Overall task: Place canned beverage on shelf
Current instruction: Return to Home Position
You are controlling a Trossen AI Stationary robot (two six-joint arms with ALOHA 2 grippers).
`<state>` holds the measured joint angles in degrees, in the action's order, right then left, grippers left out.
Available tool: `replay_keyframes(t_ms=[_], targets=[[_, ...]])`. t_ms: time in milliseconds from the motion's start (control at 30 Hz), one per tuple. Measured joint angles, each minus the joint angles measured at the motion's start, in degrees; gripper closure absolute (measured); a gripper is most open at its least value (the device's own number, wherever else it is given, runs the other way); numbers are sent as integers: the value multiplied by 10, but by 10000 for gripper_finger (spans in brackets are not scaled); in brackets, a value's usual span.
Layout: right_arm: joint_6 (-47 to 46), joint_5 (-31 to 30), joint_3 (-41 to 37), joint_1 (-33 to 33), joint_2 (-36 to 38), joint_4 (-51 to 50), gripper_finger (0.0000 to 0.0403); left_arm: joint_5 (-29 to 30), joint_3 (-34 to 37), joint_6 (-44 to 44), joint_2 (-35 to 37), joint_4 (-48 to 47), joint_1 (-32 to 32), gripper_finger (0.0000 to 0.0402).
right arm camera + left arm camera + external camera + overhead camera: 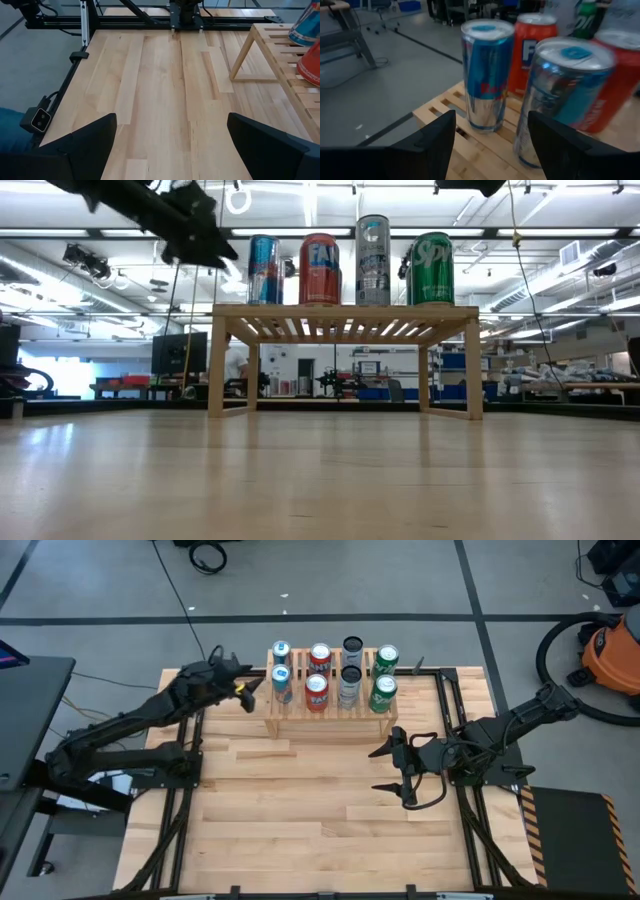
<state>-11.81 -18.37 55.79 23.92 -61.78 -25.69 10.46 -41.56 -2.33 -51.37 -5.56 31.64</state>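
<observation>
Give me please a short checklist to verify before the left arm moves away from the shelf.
1. Left gripper open and holding nothing: ok.
2. Left gripper apart from the front blue can: ok, though close beside it.
3. Eight cans upright on the shelf, paired by colour: ok.
4. Right gripper open, empty, above the table, away from the shelf: ok.
5. Every can base flat on the slats: cannot tell.
</observation>
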Motion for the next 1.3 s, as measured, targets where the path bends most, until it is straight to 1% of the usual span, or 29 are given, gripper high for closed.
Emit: replay_keyframes(t_ms=[167, 267, 400, 600, 700, 800, 967, 1033, 1167, 1300], targets=[[-2, 0, 0, -1, 5, -8, 13, -2, 0, -2, 77, -64, 0, 153], [13, -5, 0, 0, 30, -14, 13, -2, 0, -3, 123, -120, 0, 153], [46, -27, 0, -1, 84, -7, 13, -2, 0, -12, 185, -174, 0, 153], [98, 3, 0, 0, 176, -5, 13, -2, -1, -16, 271, -221, 0, 153], [104, -7, -1, 0, 220, -18, 13, -2, -1, -16, 309, -250, 0, 153], [115, -19, -24, -1, 266, -17, 13, -2, -1, -26, 343, -265, 0, 153], [134, -14, -114, 0, 351, 34, 13, -2, 0, -31, 386, -268, 0, 153], [136, -14, -157, 0, 381, 69, 13, -2, 13, -30, 400, -247, 0, 153], [134, -8, -224, 0, 428, 112, 13, 10, 76, -30, 428, -182, 0, 153], [131, 21, -264, 0, 458, 139, 13, 11, 152, -29, 448, -107, 0, 153]])
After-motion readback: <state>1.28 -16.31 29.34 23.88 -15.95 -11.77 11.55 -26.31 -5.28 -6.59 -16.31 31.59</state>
